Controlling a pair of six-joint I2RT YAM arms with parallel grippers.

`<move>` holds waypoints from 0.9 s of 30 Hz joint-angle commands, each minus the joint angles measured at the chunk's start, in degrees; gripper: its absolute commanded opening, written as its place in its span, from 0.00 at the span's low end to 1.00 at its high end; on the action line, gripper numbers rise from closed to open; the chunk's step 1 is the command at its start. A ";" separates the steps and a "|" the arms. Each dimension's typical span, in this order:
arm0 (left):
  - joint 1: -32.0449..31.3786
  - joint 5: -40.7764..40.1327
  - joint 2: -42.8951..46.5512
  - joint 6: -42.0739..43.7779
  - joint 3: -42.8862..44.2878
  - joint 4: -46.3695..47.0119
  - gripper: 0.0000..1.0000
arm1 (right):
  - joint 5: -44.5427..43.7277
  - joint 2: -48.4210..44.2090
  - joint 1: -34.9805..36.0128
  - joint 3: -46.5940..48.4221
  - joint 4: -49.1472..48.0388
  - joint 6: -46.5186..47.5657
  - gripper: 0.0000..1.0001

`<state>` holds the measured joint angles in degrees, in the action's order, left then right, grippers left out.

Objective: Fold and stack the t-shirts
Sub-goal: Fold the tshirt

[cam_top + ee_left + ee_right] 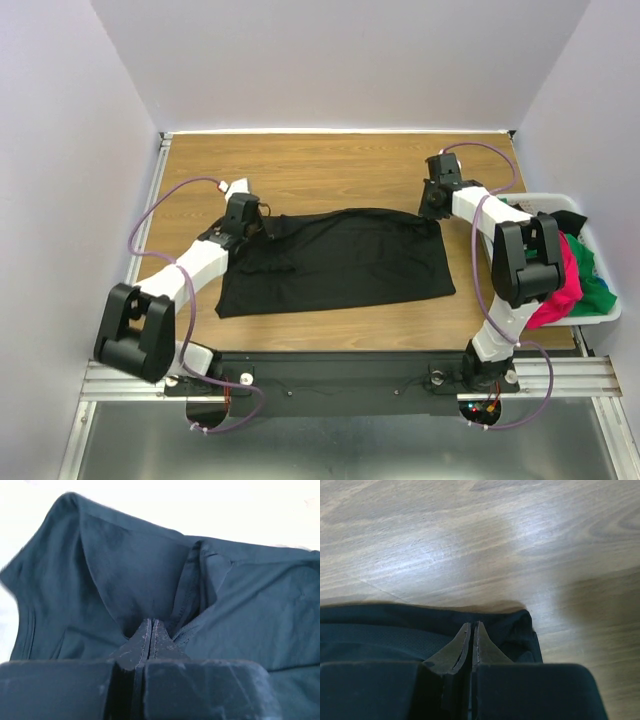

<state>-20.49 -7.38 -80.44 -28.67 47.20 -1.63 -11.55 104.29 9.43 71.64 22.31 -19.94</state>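
Left gripper (pixel 151 624) clenched on bunched cloth of black shirt (pixel 340 260); right gripper (pixel 471 626) clenched on its corner hem. Shirt lies spread between both grippers on worktop (pixel 330 165). Pink shirt (pixel 565 285) and green shirt (pixel 598 282) sit in basket (pixel 603 312), right of right gripper. Step: likely first fold. Next: both grippers lift far edge, carry it toward near edge together, level.
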 commanded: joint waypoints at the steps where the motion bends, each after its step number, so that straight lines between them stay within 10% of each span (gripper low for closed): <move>1: -1.13 -2.11 8.79 -4.20 -5.09 0.93 0.00 | 0.13 -3.48 -0.03 -1.14 -1.83 -0.53 0.00; 27: -6.05 -6.16 30.69 -18.18 -16.87 -13.93 0.00 | -2.42 -9.63 -0.03 -6.07 -1.65 -0.62 0.00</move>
<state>-26.17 -12.10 -52.10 -43.62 33.65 -12.71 -12.69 97.69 9.43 67.33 21.82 -19.94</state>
